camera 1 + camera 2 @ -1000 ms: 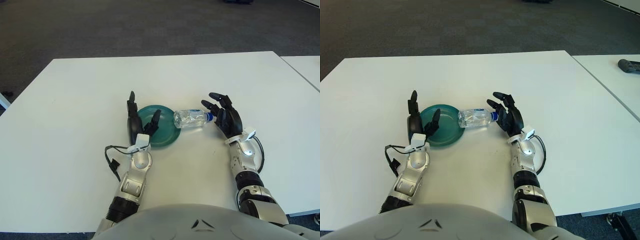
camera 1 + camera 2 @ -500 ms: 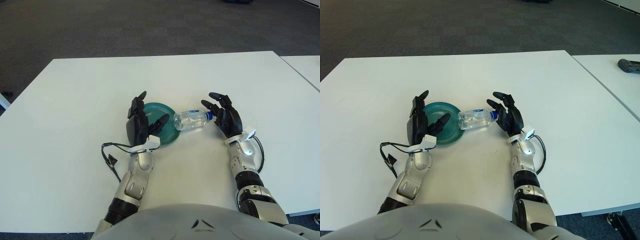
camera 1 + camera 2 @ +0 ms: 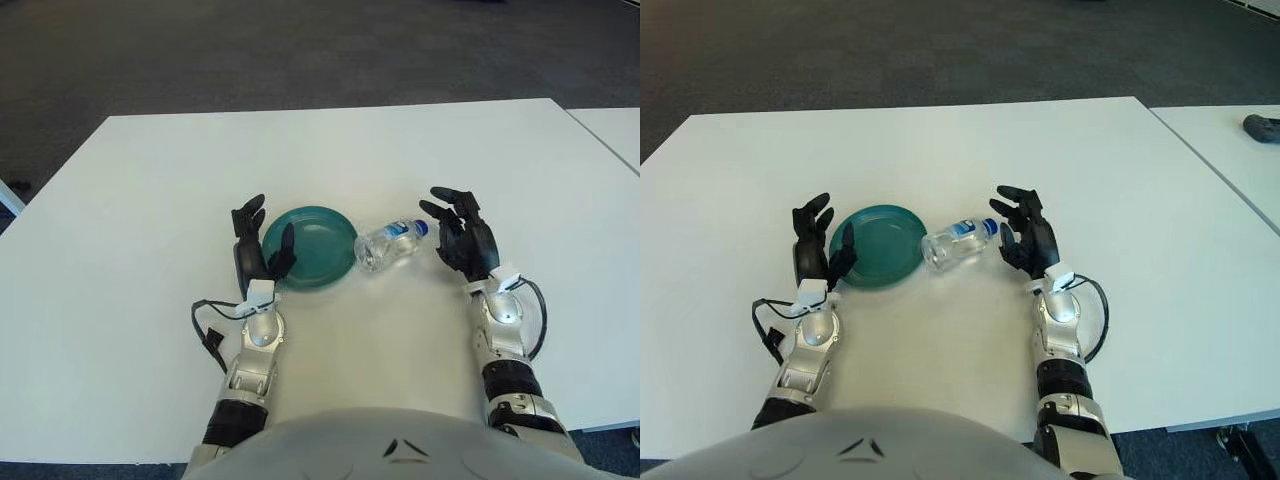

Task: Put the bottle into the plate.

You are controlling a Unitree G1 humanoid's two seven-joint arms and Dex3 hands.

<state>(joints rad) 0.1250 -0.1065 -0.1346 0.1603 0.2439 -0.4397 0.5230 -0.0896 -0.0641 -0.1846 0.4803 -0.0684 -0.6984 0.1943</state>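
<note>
Near the bench's (image 3: 150, 200) middle, the clear plastic bottle (image 3: 388, 243) lay touching the round green plate's (image 3: 312, 246) rim, not yet in it. Right hand (image 3: 466, 242) and left hand (image 3: 255, 254) flanked them, fingers released, grasping nothing.

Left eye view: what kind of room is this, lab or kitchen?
Probably an office or lab room, not a kitchen. A large plain white table stands on dark grey carpet, with a second white table beside it on the right. Only a green plate and water bottle sit out on the large table.
</note>
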